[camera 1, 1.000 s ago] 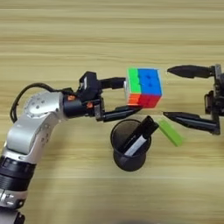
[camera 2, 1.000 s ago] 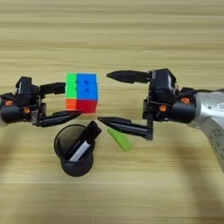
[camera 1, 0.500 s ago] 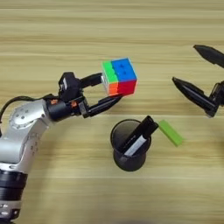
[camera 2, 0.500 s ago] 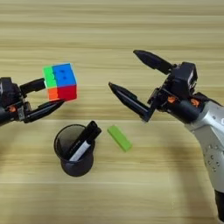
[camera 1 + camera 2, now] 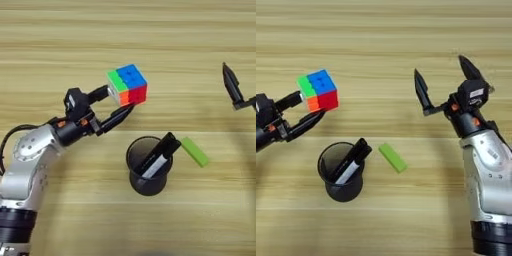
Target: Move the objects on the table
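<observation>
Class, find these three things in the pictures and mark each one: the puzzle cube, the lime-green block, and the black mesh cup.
puzzle cube (image 5: 128, 84): left eye view, on its top face.
lime-green block (image 5: 392, 157): right eye view, middle of its flat top.
black mesh cup (image 5: 145, 184): left eye view, on its front wall.

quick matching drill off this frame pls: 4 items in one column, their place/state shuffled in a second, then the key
Items
1. puzzle cube
2. lime-green block
3. white-barrelled marker
4. right gripper

States
A. open, holding nothing
B. leaning in the black mesh cup
C. held between the left gripper's fingers
D. lying flat on the table, right of the cup

Pairs: 1-C, 2-D, 3-B, 4-A
</observation>
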Controlling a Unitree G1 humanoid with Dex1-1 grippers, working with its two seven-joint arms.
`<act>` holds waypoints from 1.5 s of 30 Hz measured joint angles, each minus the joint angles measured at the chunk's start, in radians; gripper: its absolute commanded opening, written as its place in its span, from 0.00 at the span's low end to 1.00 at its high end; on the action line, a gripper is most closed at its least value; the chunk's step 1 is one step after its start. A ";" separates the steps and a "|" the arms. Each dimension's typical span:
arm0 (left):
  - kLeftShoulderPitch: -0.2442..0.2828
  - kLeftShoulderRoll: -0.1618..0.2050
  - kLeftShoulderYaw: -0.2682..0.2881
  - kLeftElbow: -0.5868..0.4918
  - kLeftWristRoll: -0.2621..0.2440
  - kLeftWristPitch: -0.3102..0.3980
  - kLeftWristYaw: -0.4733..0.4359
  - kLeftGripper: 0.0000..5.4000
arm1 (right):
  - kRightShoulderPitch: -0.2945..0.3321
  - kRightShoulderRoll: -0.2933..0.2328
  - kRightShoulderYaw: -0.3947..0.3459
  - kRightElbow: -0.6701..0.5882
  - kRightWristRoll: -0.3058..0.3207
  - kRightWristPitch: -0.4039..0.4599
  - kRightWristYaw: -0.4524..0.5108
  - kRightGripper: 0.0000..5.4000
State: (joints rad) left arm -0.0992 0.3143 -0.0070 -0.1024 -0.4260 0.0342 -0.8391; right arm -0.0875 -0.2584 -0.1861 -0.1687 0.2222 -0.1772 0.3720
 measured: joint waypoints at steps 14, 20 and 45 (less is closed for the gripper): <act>0.002 -0.115 -0.065 0.196 0.274 -0.105 0.314 0.61 | -0.022 0.041 0.002 0.174 -0.074 -0.143 -0.108 1.00; 0.002 -0.155 -0.058 0.257 0.310 -0.085 0.429 0.61 | -0.022 0.046 0.016 0.190 -0.080 -0.163 -0.124 1.00; 0.042 -0.131 -0.168 0.287 0.382 -0.018 0.403 0.61 | -0.022 0.045 0.022 0.205 -0.080 -0.168 -0.125 1.00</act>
State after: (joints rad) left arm -0.0569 0.1835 -0.1751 0.1843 -0.0436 0.0157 -0.4365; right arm -0.1093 -0.2136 -0.1642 0.0358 0.1425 -0.3449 0.2466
